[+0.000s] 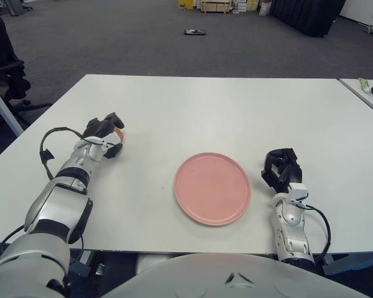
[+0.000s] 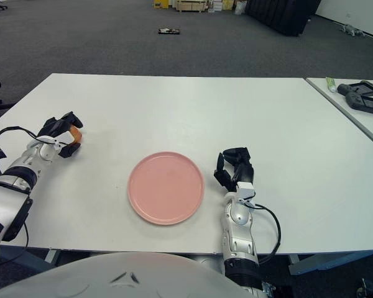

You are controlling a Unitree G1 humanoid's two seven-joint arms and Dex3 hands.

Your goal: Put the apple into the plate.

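A small orange apple (image 1: 118, 133) shows only as a sliver between the black fingers of my left hand (image 1: 105, 136), which is shut on it at the left side of the white table (image 1: 224, 112). The pink plate (image 1: 212, 188) lies bare near the table's front edge, well to the right of that hand. My right hand (image 1: 281, 167) shows just right of the plate, its fingers loosely bent and holding nothing.
A second table at the far right carries a green tube (image 2: 331, 82) and a black device (image 2: 360, 93). A black office chair (image 1: 3, 62) stands beyond the table's left edge. A black cable (image 1: 46, 146) loops off my left wrist.
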